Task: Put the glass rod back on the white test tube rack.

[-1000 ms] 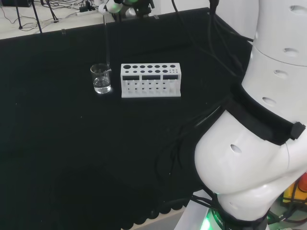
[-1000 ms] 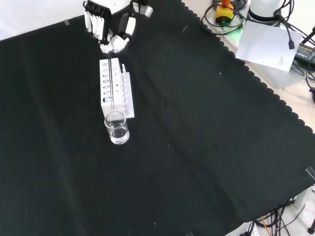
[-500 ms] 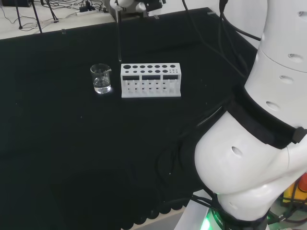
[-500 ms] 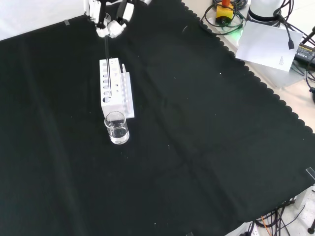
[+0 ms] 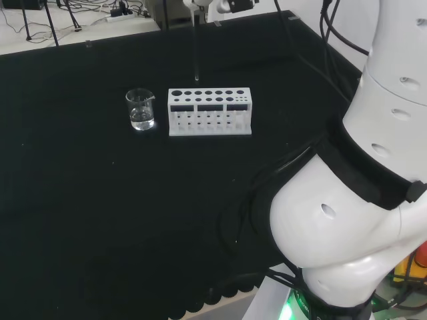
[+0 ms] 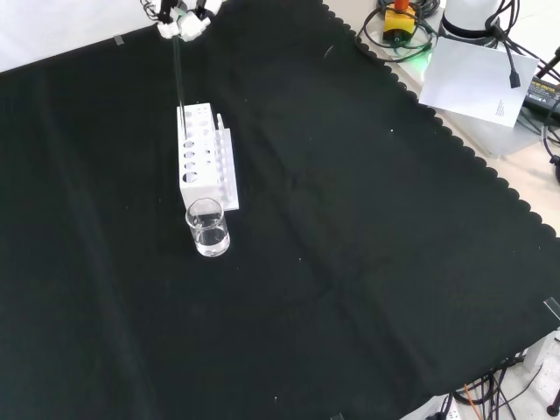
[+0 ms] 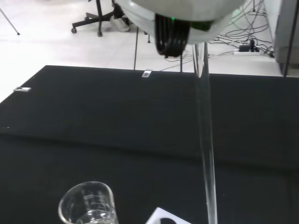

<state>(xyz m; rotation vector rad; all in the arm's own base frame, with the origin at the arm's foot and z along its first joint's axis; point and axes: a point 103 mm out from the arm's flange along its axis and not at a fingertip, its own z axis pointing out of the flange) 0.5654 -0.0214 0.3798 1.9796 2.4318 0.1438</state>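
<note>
Hand: the black and white robot hand point(image 6: 182, 16) sits at the top edge of the front view, its fingertips pinched together round the upper end of the rod.
Rod: the thin clear glass rod point(image 6: 179, 83) hangs from those fingertips, held in the air over the far end of the rack.
Rod axis: long axis close to upright; the free tip points down at the rack's top. In the head view the rod point(image 5: 195, 47) runs straight down from the picture's top edge and its tip ends just above the rack's back edge. In the wrist view the rod point(image 7: 205, 140) shows close and large as a clear line across the black cloth.
Tip and rack: I cannot tell whether the tip touches the rack or which hole lies under it.
Rack: the white plastic test tube rack with round holes point(image 5: 209, 111) stands on the black cloth point(image 6: 367, 262).
Beaker: the small clear glass beaker point(image 5: 141, 109) with a little clear liquid stands just beside the rack's left end in the head view, apart from the rod.
</note>
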